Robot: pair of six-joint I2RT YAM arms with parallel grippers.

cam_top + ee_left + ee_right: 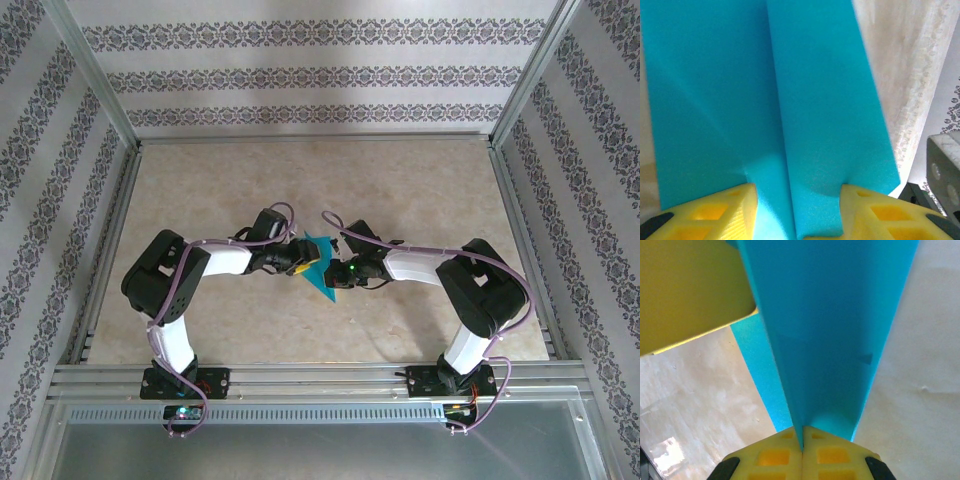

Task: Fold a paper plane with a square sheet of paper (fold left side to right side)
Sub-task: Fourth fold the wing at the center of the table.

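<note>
The teal-blue square sheet of paper (320,272) is folded into a narrow pointed shape and held up between the two arms at mid-table. My right gripper (340,272) is shut on its lower crease; the right wrist view has the yellow fingertips (785,450) pressed together on the paper (830,330). My left gripper (297,258) is at the paper's left side. Its yellow fingers (730,205) stand apart, with two folded layers of the paper (815,100) running between them. One left finger (690,285) shows beside the paper in the right wrist view.
The beige tabletop (400,190) is fenced by metal rails (320,375) at the front and sides, with patterned walls behind. Both arms bend inward over the near half. A grey part of the right arm (945,165) sits close to the left gripper.
</note>
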